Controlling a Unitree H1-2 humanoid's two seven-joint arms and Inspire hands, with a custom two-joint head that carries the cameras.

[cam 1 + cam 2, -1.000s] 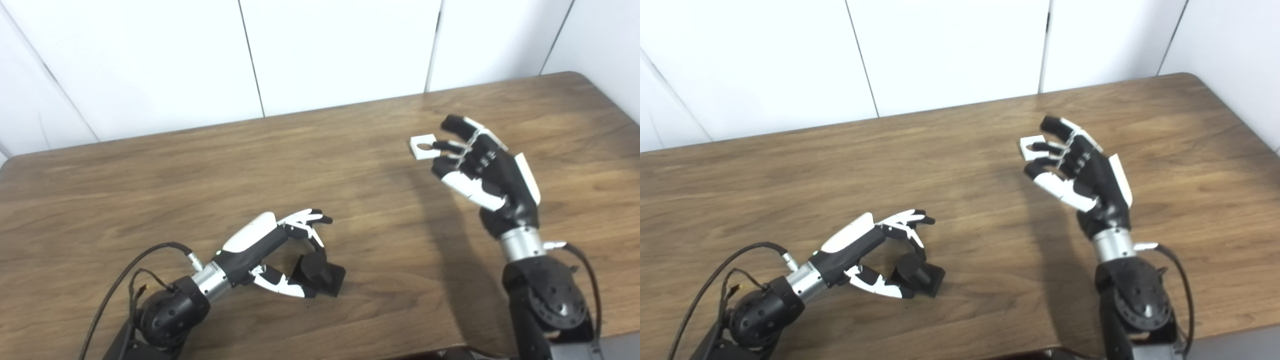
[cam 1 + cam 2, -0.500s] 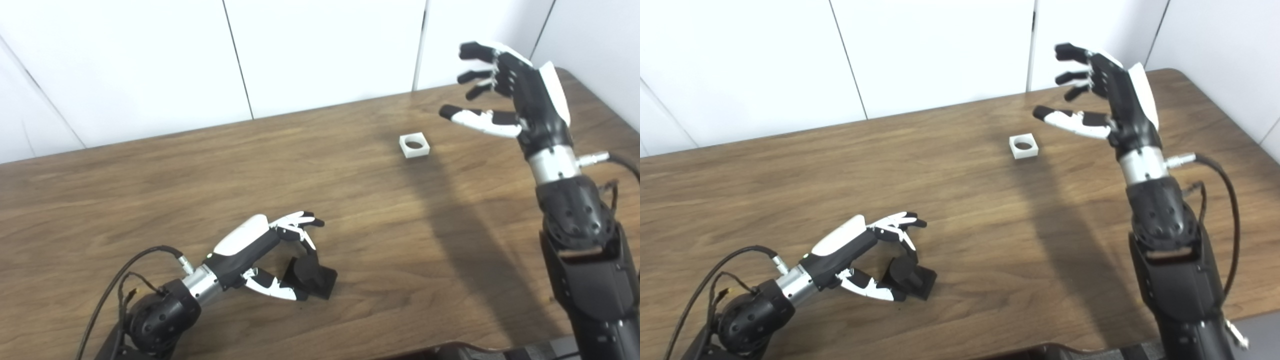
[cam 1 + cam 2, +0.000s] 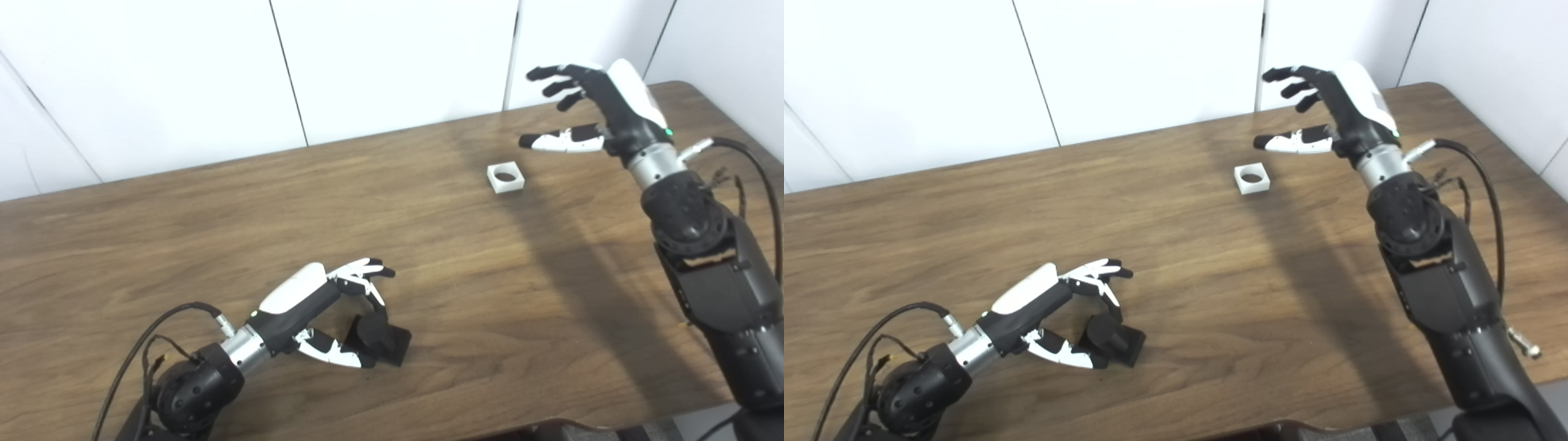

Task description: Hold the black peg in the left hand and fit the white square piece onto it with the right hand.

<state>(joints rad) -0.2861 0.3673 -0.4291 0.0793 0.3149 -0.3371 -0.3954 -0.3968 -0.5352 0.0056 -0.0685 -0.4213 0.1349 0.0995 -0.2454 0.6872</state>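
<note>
Black peg point(image 3: 376, 340) sat near the front of the bench point(image 3: 184, 245) when I looked through the left eye view, a dark round post on a square base, lying low on the wood. My left hand point(image 3: 318, 306) was around it: fingers point(image 3: 361, 272) arched over the top and the thumb point(image 3: 334, 355) lay along the near side of the base. From that angle I could not tell whether the fingers actually pressed on the peg or merely caged it. The white square piece point(image 3: 506, 177) rested flat on the bench toward the far right, its round hole facing up, well apart from the peg. My right hand point(image 3: 591, 107) was raised above the bench just beyond and to the right of that piece, fingers spread wide and holding nothing, the thumb point(image 3: 554, 140) pointing left, near the piece but not touching it. A broad shadow ran from the piece toward the front edge.

In the right eye view I saw the same layout. The peg point(image 3: 1108, 343) sat between the left hand's point(image 3: 1047, 306) curled fingers and thumb, and contact was again unclear. The white square piece point(image 3: 1252, 178) lay alone on the wood, with the right hand point(image 3: 1329, 107) spread open above and to the right of it.
</note>
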